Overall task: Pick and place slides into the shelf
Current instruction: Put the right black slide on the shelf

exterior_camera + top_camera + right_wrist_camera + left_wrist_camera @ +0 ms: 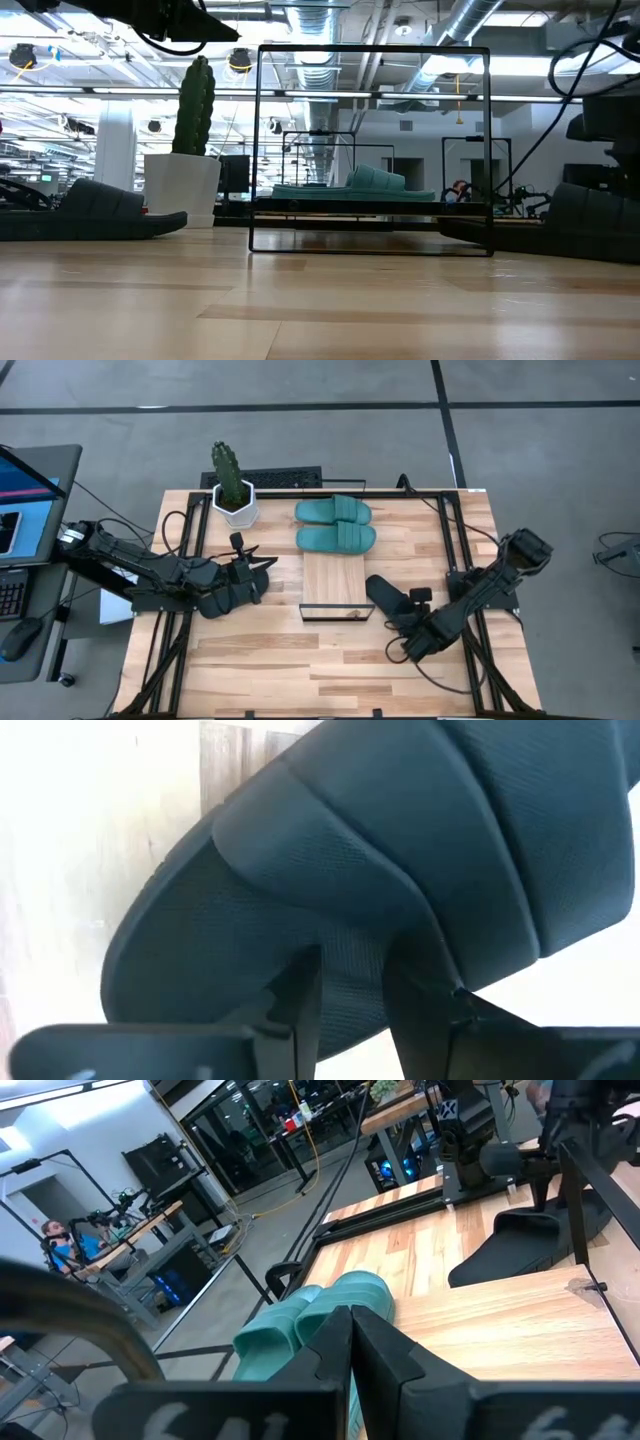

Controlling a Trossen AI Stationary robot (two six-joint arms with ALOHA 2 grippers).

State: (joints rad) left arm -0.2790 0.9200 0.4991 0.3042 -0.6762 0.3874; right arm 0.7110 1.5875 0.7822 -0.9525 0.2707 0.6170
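Black textured rubber fills the right wrist view: the right gripper (350, 990) has its two dark fingers (300, 1005) closed narrowly at the strap of a black open-toe rubber slide (385, 596), which lies on the tabletop (260, 660) at about 3 o'clock from the near end of the shelf. From the grasp outward, the long narrow light-wood plank shelf with thin black wire frame (338, 582) runs from table centre toward 12 o'clock. Two teal-green rubber slides (335, 525) already lie side by side on its far end; the near half of the plank is bare. The left gripper (262, 575) waits at 9 o'clock from the shelf, its fingers drawn close together with nothing seen between them. In the low view a second black slide (95, 212) rests on the table, near the white pot.

Progress, as judged: two of four slides are placed; both black ones remain.

Surroundings: a green cactus in a white pot (233, 490) stands at 10 o'clock from the shelf, well apart. The shelf's upright wire hoop (372, 150) at the near end likely obstructs a low, straight approach.
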